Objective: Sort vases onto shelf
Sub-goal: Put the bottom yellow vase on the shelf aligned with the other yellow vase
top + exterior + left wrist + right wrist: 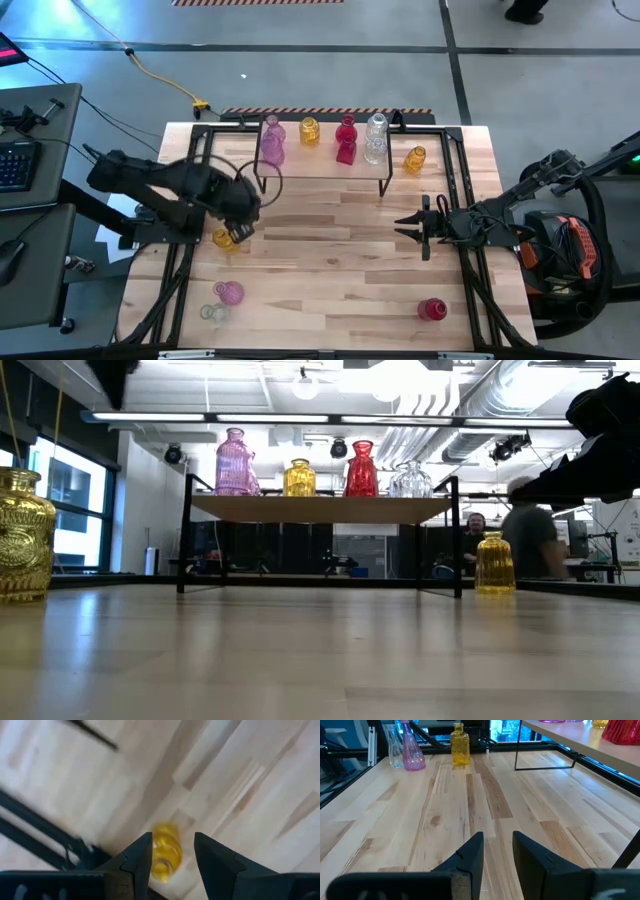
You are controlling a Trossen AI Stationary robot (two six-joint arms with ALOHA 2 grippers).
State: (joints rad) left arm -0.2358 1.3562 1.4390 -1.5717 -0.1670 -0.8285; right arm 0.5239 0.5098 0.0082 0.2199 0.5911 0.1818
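Note:
On the shelf (pixel 322 168), at the table's far side, stand a pink vase (pixel 272 141), a yellow vase (pixel 309 130), a red vase (pixel 346 139) and a clear vase (pixel 376 138). Another yellow vase (pixel 415 158) stands on the table beside the shelf's right end. My left gripper (pixel 172 837) points down, open, above a yellow vase (pixel 165 852) that stands on the table at the left (pixel 224 239) and touches neither finger. My right gripper (pixel 408 226) hovers level at the table's right, open, with nothing between its fingers (pixel 498 836).
A pink vase (pixel 230 292) and a clear vase (pixel 212 312) stand near the front left corner. A red vase (pixel 432 309) is at the front right. Bare wood lies across the middle of the table. People show in the room behind (pixel 535 540).

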